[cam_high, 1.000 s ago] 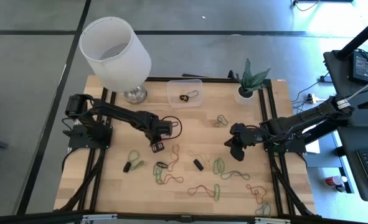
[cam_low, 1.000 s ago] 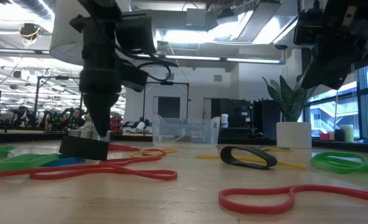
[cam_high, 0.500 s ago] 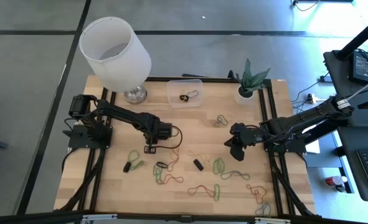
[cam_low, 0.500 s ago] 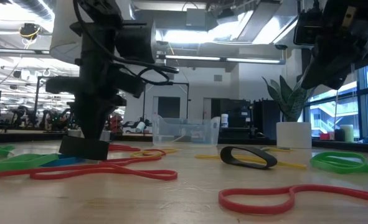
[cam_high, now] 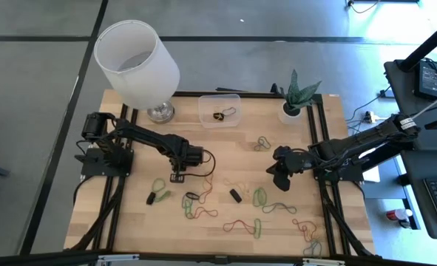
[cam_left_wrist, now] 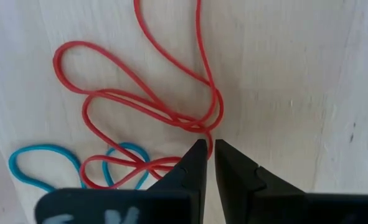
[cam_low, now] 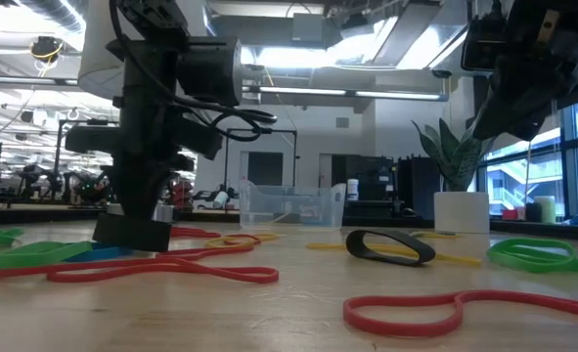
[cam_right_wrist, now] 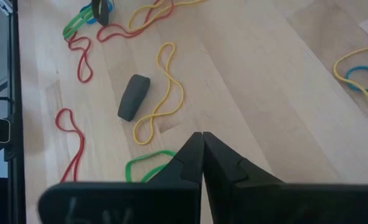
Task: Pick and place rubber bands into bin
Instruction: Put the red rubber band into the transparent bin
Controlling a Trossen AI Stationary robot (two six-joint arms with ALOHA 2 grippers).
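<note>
From above: the left gripper (cam_high: pixel 178 176) is down on the surface (cam_high: pixel 225 140) among the rubber bands (cam_high: pixel 196 205). The bin (cam_high: pixel 219 109) sits at the far edge between the lamp (cam_high: pixel 137 63) and the plant pot (cam_high: pixel 292 112), a couple of bands inside. The right gripper (cam_high: pixel 279 177) hangs over the right side.

Table level: the left gripper (cam_low: pixel 132 233) is planted on the wood beside a red band (cam_low: pixel 161 270); the clear bin (cam_low: pixel 290 205) is behind.

Left wrist: jaws nearly together, a narrow gap showing, tips at a looping red band (cam_left_wrist: pixel 140 102); pinched or not, I cannot tell. A blue band (cam_left_wrist: pixel 37 167) lies alongside.

Right wrist: jaws pressed together, empty, above a yellow band (cam_right_wrist: pixel 162 93) and a black band (cam_right_wrist: pixel 132 97).
</note>
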